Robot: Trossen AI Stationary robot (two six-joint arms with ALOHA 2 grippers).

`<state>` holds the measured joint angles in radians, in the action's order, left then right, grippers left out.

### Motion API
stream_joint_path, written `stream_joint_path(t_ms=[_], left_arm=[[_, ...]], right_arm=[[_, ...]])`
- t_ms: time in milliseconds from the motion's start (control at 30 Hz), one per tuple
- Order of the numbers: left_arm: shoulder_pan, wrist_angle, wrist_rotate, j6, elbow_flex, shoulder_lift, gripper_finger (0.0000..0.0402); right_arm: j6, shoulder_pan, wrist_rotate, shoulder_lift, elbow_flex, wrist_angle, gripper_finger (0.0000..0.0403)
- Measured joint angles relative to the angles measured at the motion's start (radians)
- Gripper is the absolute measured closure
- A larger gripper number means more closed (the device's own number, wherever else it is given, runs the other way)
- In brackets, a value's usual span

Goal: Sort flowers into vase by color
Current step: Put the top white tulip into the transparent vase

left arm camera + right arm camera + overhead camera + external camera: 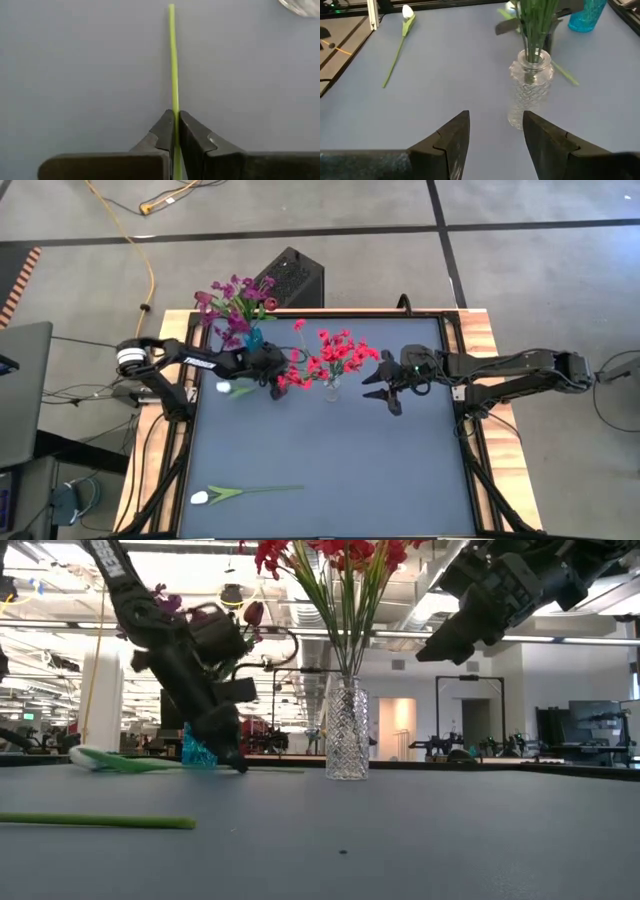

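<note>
Left wrist view shows my left gripper [175, 131] clamped tight on a thin green flower stem [172, 60] lying flat on the tabletop [75, 65], near the far edge beside the clear vase [331, 387] of red flowers [335, 352]. My right gripper [495, 137] hovers half open, holding nothing, just beside that vase. Another white flower [240, 493] lies near the near left corner.

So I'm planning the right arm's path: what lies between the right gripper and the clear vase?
Only bare tabletop. The right wrist view shows the right gripper open, with the clear vase of red flowers just ahead.
</note>
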<state>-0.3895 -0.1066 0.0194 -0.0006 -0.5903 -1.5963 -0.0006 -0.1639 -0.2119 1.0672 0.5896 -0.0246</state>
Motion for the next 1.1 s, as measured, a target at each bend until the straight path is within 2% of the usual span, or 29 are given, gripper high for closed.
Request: stream_joint_path(t_ms=[267, 367, 633, 800, 867, 967, 1100], left_arm=[[0.117, 0.032, -0.001, 0.055, 0.000, 0.234, 0.0400], [0.171, 0.060, 0.028, 0.060, 0.000, 0.328, 0.0400], [0.311, 0.243, 0.085, -0.039, -0.002, 0.521, 0.0400], [0.394, 0.424, 0.085, -0.131, -0.002, 0.563, 0.0400], [0.431, 0.446, 0.091, -0.155, 0.000, 0.563, 0.0400], [0.499, 0.393, 0.115, -0.152, 0.010, 0.544, 0.0400], [0.604, 0.204, 0.139, -0.139, 0.036, 0.474, 0.0400]], right_arm=[[0.000, 0.000, 0.002, 0.000, 0.000, 0.001, 0.0191], [-0.004, 0.000, 0.004, 0.000, 0.000, 0.004, 0.0191], [-0.008, 0.012, 0.003, 0.000, 0.000, 0.012, 0.0191], [-0.008, 0.068, 0.002, 0.000, 0.000, 0.027, 0.0191], [-0.008, 0.101, 0.001, 0.011, 0.000, 0.054, 0.0191], [-0.008, 0.162, 0.000, 0.055, 0.000, 0.100, 0.0191], [-0.002, 0.237, 0.000, 0.161, 0.000, 0.182, 0.0191]])
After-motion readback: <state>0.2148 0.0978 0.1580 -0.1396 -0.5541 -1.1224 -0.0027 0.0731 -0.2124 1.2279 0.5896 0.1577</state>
